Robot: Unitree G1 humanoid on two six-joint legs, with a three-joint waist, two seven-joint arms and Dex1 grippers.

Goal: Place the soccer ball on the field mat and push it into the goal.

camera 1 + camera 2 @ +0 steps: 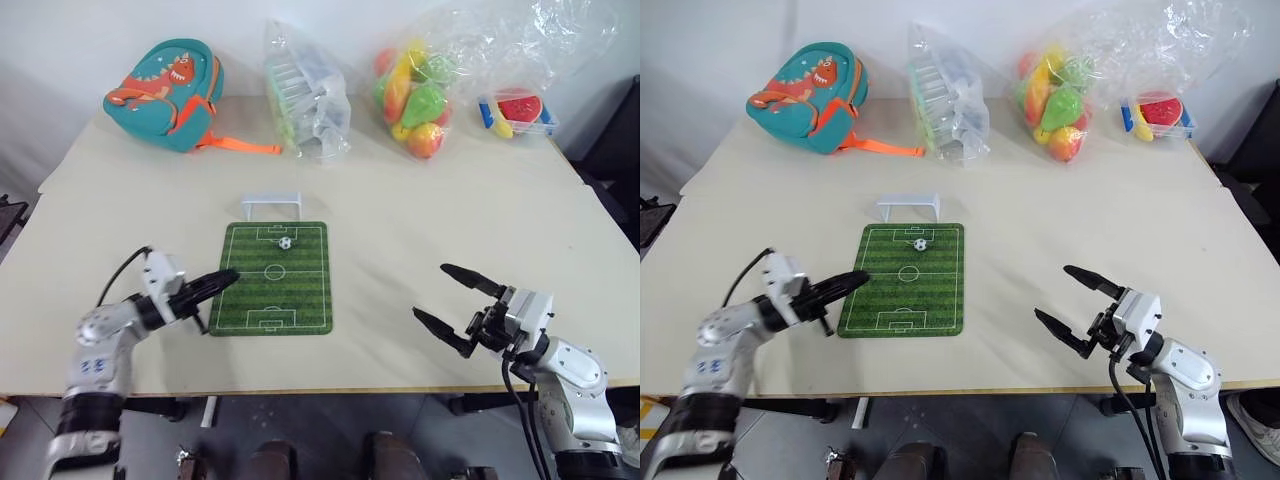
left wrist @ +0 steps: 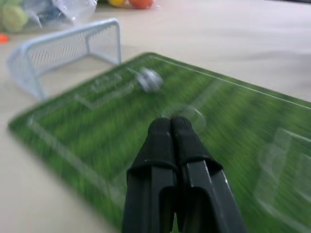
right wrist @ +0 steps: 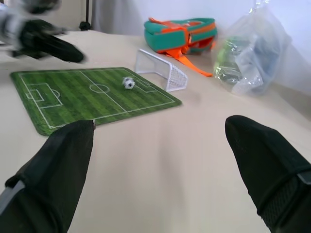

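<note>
With the soccer ball [image 1: 285, 242] already on the field mat [image 1: 272, 279], near its far end and just short of the goal [image 1: 271, 205], the push is the step in hand.

Since the ball sits a little off the goal's middle line, the left tool [image 1: 222, 279], its two black fingers pressed together into one blunt tip, would do best to come in low behind the ball and nudge it gently and straight, so it rolls between the posts rather than glancing off or skipping off the mat. That arm reaches in level from the mat's left edge, angled toward the centre circle, well short of the ball. The right tool [image 1: 447, 295] hangs over bare counter [image 1: 420, 210] to the mat's right, jaws wide apart and holding nothing.
</note>
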